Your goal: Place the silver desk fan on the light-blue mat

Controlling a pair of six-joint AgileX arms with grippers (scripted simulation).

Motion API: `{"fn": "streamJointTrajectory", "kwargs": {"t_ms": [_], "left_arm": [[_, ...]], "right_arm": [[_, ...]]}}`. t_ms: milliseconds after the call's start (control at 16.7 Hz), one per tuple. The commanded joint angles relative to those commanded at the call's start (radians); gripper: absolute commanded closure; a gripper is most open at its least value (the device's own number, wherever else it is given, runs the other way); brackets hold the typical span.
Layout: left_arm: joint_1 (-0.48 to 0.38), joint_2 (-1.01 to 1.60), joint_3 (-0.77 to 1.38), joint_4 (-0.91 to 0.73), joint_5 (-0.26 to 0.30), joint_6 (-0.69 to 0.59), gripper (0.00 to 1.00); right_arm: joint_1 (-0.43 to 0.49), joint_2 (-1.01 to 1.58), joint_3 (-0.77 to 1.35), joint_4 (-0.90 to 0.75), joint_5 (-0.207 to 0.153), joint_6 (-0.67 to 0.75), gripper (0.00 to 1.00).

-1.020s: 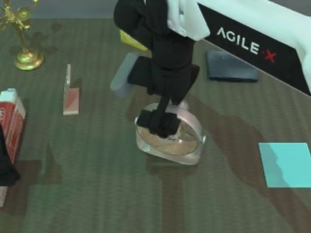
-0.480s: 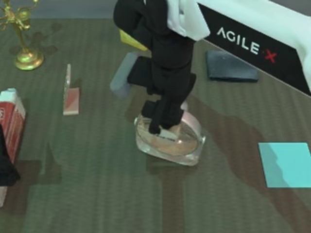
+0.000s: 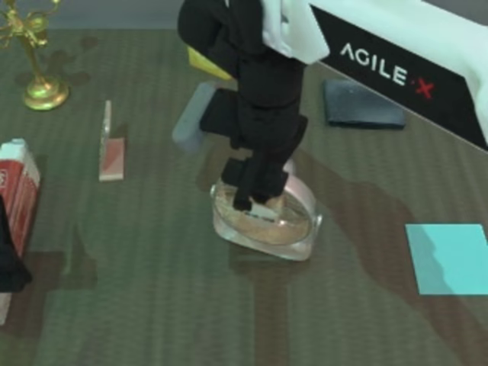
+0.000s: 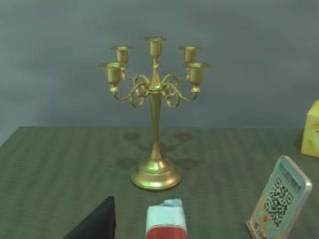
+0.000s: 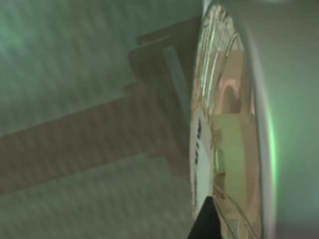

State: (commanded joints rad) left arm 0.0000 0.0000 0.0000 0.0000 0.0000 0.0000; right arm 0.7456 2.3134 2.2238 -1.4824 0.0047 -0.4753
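Observation:
The silver desk fan (image 3: 296, 229) stands upright near the table's middle, grille to the front, with brownish blades under the wire. My right gripper (image 3: 256, 200) reaches straight down onto it, shut on the fan's upper part. The right part of the right wrist view is filled by the shiny grille and chrome rim of the fan (image 5: 224, 124), with one dark fingertip (image 5: 205, 223) pressed against it. The light-blue mat (image 3: 450, 258) lies flat at the right edge, apart from the fan. My left gripper (image 3: 9, 267) is parked at the left edge.
A gold candelabra (image 3: 34, 57) stands at the back left. A red and white carton (image 3: 19, 191) and a small QR-code stand (image 3: 110, 145) sit on the left. Behind the fan are a yellow item (image 3: 206, 65) and a dark navy pad (image 3: 362, 104).
The right gripper's fingers have drawn together on the fan since one second ago. The fan and the left arm have not moved.

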Motion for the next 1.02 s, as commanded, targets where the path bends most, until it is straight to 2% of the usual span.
{"fn": "streamJointTrajectory", "kwargs": {"t_ms": [240,660,1020], "left_arm": [[0.0,0.0,0.0,0.0,0.0,0.0,0.0],[0.0,0.0,0.0,0.0,0.0,0.0,0.0],[0.0,0.0,0.0,0.0,0.0,0.0,0.0]], "right_arm": [[0.0,0.027,0.075,-0.06,-0.001,0.002,1.0],[0.008,0.118,0.412,-0.286,0.001,0.0,1.0],[0.003,0.122,0.433,-0.306,0.001,0.0,1.0]]}}
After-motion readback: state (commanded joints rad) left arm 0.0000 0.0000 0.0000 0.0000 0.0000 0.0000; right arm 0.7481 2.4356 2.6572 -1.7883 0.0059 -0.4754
